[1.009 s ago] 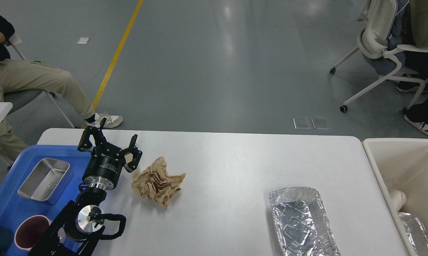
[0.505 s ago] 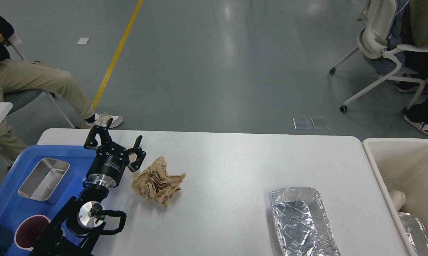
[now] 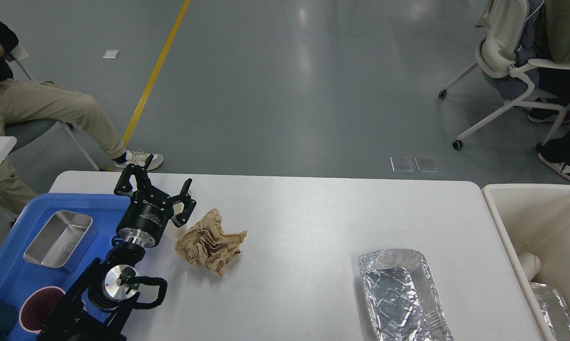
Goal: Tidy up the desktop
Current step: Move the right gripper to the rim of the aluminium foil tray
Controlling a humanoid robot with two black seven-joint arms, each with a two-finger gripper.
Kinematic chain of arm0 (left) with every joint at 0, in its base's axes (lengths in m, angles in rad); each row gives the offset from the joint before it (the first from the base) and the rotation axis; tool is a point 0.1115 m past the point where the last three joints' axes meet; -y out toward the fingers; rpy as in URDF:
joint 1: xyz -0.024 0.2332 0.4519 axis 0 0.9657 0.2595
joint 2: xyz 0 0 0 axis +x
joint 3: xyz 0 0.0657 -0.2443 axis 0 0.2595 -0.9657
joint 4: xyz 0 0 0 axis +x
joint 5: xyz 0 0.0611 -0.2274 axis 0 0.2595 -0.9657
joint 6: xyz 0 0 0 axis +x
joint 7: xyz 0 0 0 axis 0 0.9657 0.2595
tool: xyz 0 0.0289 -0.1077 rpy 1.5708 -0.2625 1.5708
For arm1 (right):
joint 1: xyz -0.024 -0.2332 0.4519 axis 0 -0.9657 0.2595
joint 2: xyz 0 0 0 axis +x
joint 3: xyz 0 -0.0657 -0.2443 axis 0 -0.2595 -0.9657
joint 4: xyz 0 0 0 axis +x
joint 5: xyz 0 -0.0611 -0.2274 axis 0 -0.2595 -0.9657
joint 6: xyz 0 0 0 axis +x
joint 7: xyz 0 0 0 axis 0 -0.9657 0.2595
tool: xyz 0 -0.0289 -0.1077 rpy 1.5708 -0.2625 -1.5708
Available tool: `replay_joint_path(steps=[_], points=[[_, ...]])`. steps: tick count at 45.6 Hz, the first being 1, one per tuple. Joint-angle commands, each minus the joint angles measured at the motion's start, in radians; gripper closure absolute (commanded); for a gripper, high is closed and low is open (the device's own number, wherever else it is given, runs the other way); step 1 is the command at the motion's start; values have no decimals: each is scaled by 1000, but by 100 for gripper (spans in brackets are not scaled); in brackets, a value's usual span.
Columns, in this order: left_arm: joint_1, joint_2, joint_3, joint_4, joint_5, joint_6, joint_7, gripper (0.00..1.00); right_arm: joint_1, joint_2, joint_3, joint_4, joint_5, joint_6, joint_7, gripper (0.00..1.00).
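White lettering runs across the black body of our left claw (image 3: 158,185), too small for us to read. Its fingers (image 3: 186,205) stand spread apart with nothing between them, held above the left part of the tabletop (image 3: 304,222), just left of a crumpled ball of brown paper (image 3: 210,242) that lies on that white surface. We see no right arm in this view. At the left edge of the tabletop sits a blue plastic tray (image 3: 10,270); in it we find a rectangular stainless steel pan (image 3: 60,239) with nothing visible inside, and a pink cup, dark maroon inside (image 3: 38,310), partly hidden by our left arm. On the right part of the tabletop rests a rectangular aluminium foil container (image 3: 401,293), nothing visible inside it. Beside the right edge stands a cream-coloured plastic bin (image 3: 507,222), holding a crumpled foil piece (image 3: 557,308) and a white object (image 3: 529,265) we cannot identify.
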Motion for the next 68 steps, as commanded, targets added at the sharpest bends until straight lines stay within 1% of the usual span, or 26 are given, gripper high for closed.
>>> replay_joint_path(steps=[1, 3, 6, 12, 20, 22, 25, 29, 32, 36, 40, 45, 48, 51, 57, 68], points=[[2, -4, 0, 0, 0, 1, 0, 3, 7, 1, 2, 2, 1, 29, 10, 0], [2, -6, 0, 0, 0, 1, 0, 3, 23, 7, 2, 3, 1, 58, 18, 0], [2, -6, 0, 0, 2, 3, 0, 3, 52, 32, -3, 2, 2, 61, 23, 0], [1, -3, 0, 0, 2, 1, 0, 3, 72, 82, -21, -3, 2, -5, 21, 0], [-1, 3, -3, 1, 2, 3, 0, 3, 56, 105, -115, 12, -10, 69, 30, 0], [-2, 5, -3, 1, 2, 3, 0, 3, 56, 119, -136, 17, -19, 72, 47, 0], [-2, 5, -3, 1, 2, 7, 0, 3, 56, 134, -165, 34, -47, 71, 84, 0], [-4, 5, -3, 1, 2, 12, -2, 3, 56, 166, -181, 103, -125, 71, 124, 0], [-6, 5, -5, 3, 2, 13, -2, 3, 58, 205, -174, 143, -157, 72, 147, 0], [-7, 6, -6, 3, 3, 15, -2, 3, 58, 249, -168, 186, -156, 104, 176, 0], [-9, 8, -14, 3, 3, 16, -2, 3, 56, 277, -176, 197, -154, 164, 178, 0], [-9, 14, -18, 5, 2, 16, -2, 3, 58, 366, -190, 200, -154, 213, 170, 0], [-9, 22, -18, 6, 2, 16, -1, 3, 61, 412, -213, 206, -163, 215, 156, 0], [-9, 29, -18, 6, 2, 18, -2, 3, 58, 430, -262, 218, -173, 207, 133, 0], [-9, 34, -20, 6, 2, 20, 0, 3, 24, 447, -322, 244, -177, 199, 133, 0], [-10, 34, -21, 6, 2, 20, 0, 3, -40, 611, -328, 263, -277, 187, 132, 0]])
